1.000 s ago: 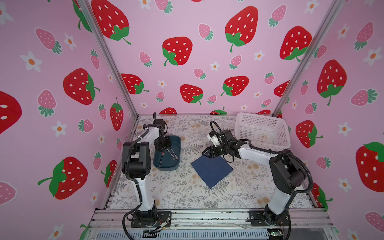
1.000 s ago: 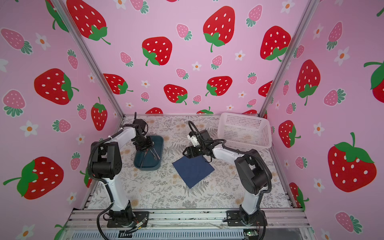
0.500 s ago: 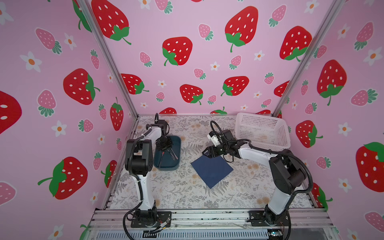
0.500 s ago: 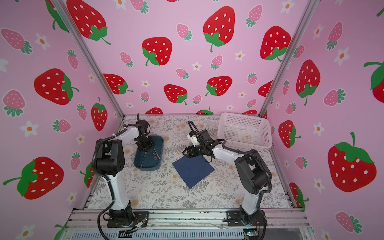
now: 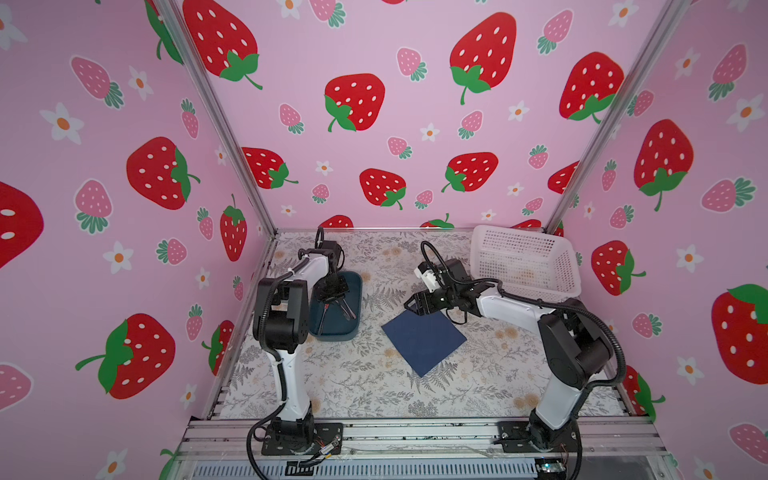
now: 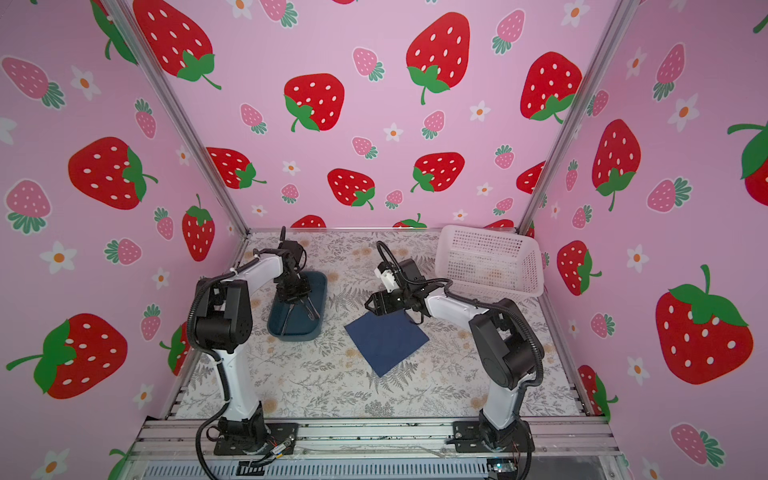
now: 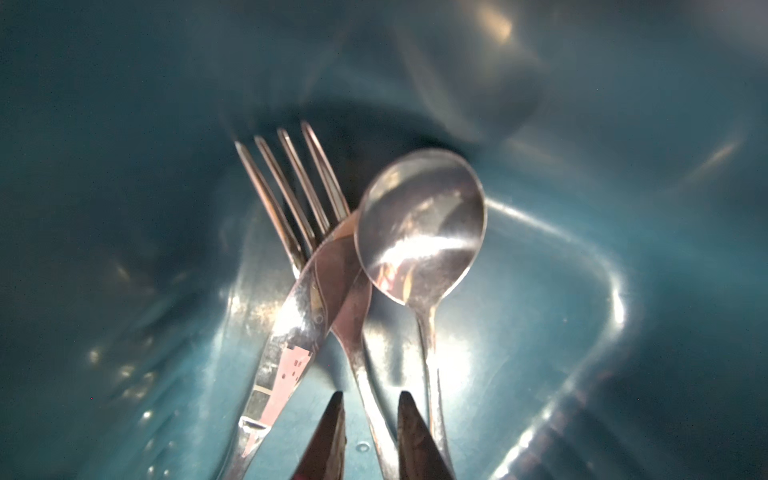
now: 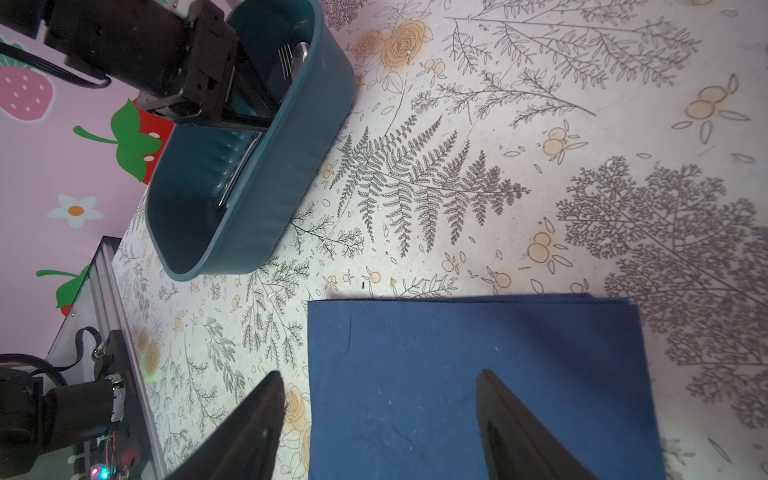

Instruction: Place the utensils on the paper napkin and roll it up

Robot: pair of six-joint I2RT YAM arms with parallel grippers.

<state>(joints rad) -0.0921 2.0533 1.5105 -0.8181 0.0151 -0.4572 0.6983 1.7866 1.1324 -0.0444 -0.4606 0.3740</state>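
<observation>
Left fingers [image 7: 332, 432] narrowed since earlier, astride fork handle among utensils [image 7: 419, 224] in teal tub [image 5: 334, 334] left of centre, grip indeterminate, right fingers [image 8: 253, 419] wide apart, empty, above navy napkin [image 5: 424, 343] at centre of table [image 5: 365, 386].

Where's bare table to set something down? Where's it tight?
Bare: front strip between paper napkin and front rail; gap between teal tub and napkin. Tight: inside the tub, left gripper over utensils; right gripper over napkin's rear edge.

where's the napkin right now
In both top views the paper napkin lies flat mid-table, right of the teal tub, with the right gripper at its far corner.
</observation>
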